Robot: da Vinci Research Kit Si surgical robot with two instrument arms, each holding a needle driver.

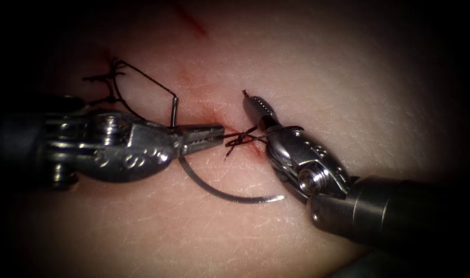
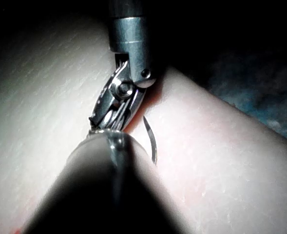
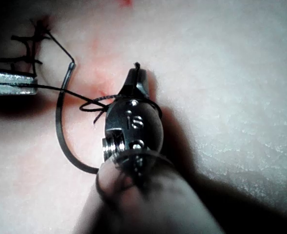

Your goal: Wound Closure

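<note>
I hold the thread (image 1: 240, 138) in my left tool's (image 1: 214, 136) clenched jaws and its short end in my right tool (image 1: 251, 100), knot-tying over the cut (image 1: 214, 116), I judge; the needle (image 1: 229, 193) lies free on the tissue (image 1: 348, 77), needing steady opposite tension.

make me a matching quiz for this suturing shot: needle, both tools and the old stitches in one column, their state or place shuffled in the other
Things:
1. needle
2. left tool
3. right tool
4. knotted stitches

States or places:
a. thread looped round it, a short end at its tip
b. upper left of the endoscope view
c. out of the tissue, sharp tip bare, held by neither tool
d. jaws shut on thread, pointing right at the knot

Pairs: 1-c, 2-d, 3-a, 4-b
</note>
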